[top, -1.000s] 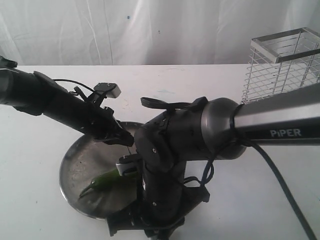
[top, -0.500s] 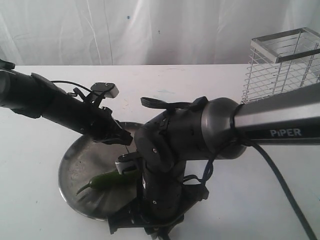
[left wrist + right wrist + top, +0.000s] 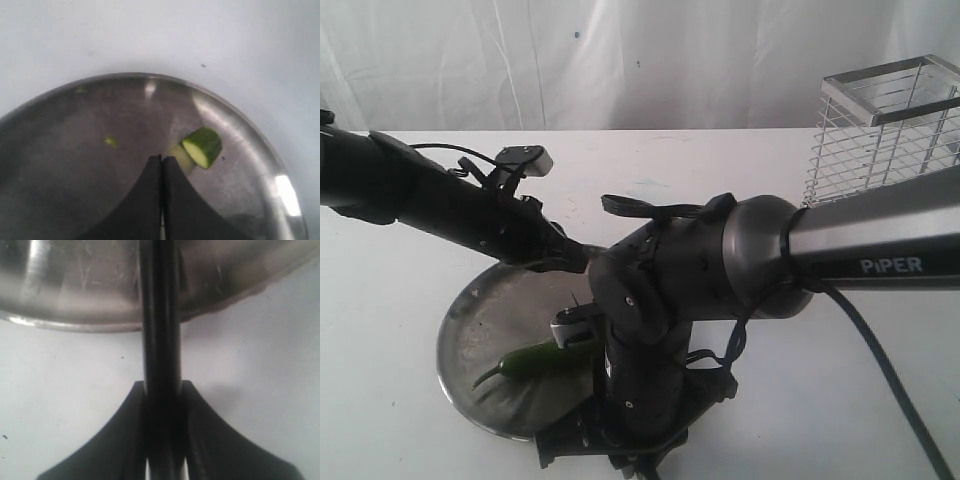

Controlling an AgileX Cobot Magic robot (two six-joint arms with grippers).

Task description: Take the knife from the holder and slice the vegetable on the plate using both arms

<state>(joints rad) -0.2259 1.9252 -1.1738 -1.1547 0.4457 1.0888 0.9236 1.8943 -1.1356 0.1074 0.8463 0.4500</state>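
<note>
The steel plate [image 3: 460, 335] lies front left on the white table. On it rests the green vegetable [image 3: 535, 358], stem tail pointing left, right beside the bulky right arm. My left gripper [image 3: 576, 263] hovers over the plate's far rim; the left wrist view shows this gripper [image 3: 161, 159] shut and empty, with a cut green piece [image 3: 202, 146] just beyond its tips on the plate [image 3: 60, 170]. My right gripper [image 3: 161, 386] is shut on the black knife [image 3: 160, 325], which reaches across the plate's rim [image 3: 75, 322]. The wire holder [image 3: 890, 120] stands at the back right.
The right arm's grey tube [image 3: 880, 245] and black cable [image 3: 890, 380] cross the right half of the table. A small green scrap [image 3: 111, 142] lies on the plate. A white curtain hangs behind the table.
My left arm has lifted and swung toward the plate's far rim. The vegetable shifted slightly left. The right arm has barely moved.
</note>
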